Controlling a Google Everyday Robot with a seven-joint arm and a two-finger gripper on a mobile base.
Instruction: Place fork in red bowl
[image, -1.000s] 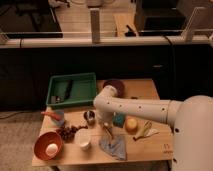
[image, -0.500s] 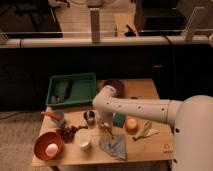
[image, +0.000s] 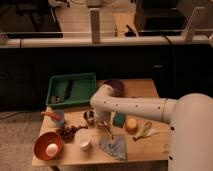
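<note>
Wooden desk (image: 150, 150) looks the same as half a second ago; the gripper (image: 102, 123) stays low at its centre, jaws state I cannot tell. Red bowl (image: 48, 145) at 8 o'clock holds a pale egg-like object (image: 52, 148). The fork (image: 106, 129), slim and silvery, lies under the gripper, above the grey-blue cloth (image: 115, 146).

Gripper (image: 106, 125) over wooden table (image: 145, 147)

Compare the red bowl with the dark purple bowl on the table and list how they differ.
The red bowl sits at the table's front left corner; the dark purple bowl sits at the back, beside the green tray. The red bowl is bright orange-red and looks wider; the purple one is dark and partly hidden by the arm. The red bowl holds a pale round object; the purple bowl's inside is unclear. Both are round. The hand hovers between them, above the cloth.
</note>
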